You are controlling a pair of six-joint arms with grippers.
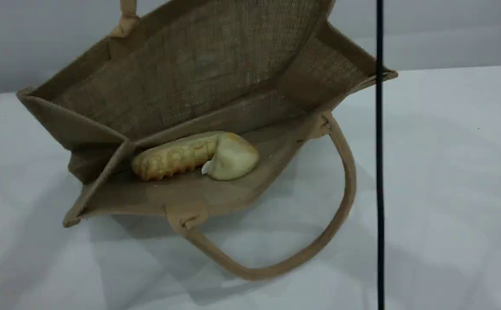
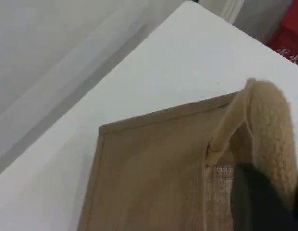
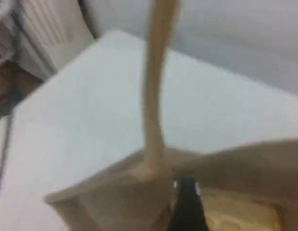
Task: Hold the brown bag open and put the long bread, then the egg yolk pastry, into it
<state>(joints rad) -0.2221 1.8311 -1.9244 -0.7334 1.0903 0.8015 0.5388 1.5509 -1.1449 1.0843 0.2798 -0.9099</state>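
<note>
Coarse tan jute, open-weave and bound at the edges, forms the brown bag [image 1: 181,77], which is held tilted over the white bench [image 1: 448,172] by the left gripper with its mouth gaping toward the scene camera. Its lower looped handle [image 1: 345,181] curves loose over the bench; the upper handle [image 1: 128,17] rises out of the top edge, cut off. Inside, on the lower wall, the long bread [image 1: 173,159] shows ridged golden segments, and the smooth, pale egg yolk pastry [image 1: 235,161] rests touching its right end.

In the left wrist view, the left gripper [image 2: 264,202] is clenched on the fuzzy upper handle [image 2: 271,134], only a dark fingertip showing. The right wrist view is blurred: the right gripper [image 3: 187,207], just one dark fingertip visible above the bag's mouth, grasps nothing I can see; whether its jaws are apart cannot be told. A thin dark vertical line [image 1: 379,172] crosses the scene view.
</note>
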